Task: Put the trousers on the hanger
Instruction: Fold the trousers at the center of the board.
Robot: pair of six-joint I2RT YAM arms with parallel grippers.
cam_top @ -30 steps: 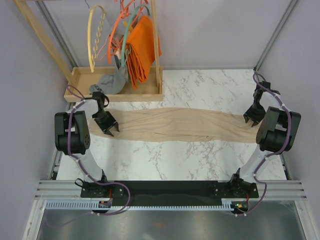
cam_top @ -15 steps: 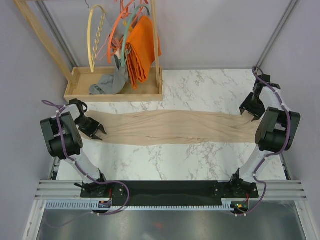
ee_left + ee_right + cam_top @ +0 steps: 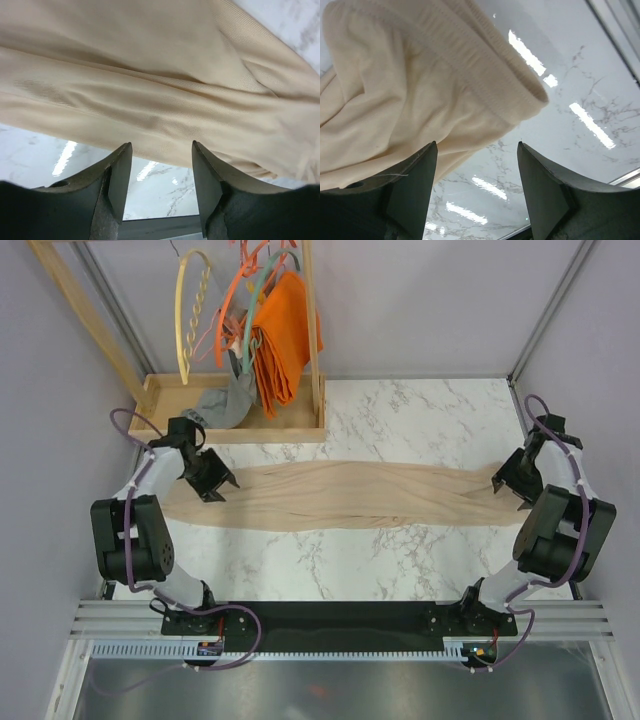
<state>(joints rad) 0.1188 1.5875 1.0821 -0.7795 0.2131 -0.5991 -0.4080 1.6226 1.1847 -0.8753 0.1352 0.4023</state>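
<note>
From the top camera, you are seeing one pair of trousers (image 3: 350, 495) lying flat across the marble table (image 3: 400, 560), stretching as one long beige band from the left side to the right side. One pale hanger (image 3: 200, 308) with a twisted bar is hanging on the wooden rack (image 3: 280, 432) at the far left corner, well apart from the trousers. Beside it, one orange cloth (image 3: 285, 335) and one teal hanger (image 3: 250, 305) are hanging among some orange hangers (image 3: 228, 310), which I cannot count. One grey garment (image 3: 225, 405) is lying in the tray of the rack. Your two arms are reaching out, one to each end of the fabric. The left gripper (image 3: 215, 480) is hovering over the left end, and the right gripper (image 3: 507, 483) is sitting just beside the right end.

From the left wrist camera, you are seeing its two fingers (image 3: 117, 175) standing apart with nothing between them, so the left gripper is holding nothing. The folded beige fabric is lying just past the fingertips, and the marble is showing in the gap.

From the right wrist camera, the two fingers are standing wide apart, and this gripper also is gripping nothing. The ribbed waistband (image 3: 485, 65) of the trousers is lying bunched in front of them. Whether the fabric is touching the left finger, I cannot tell.
</note>
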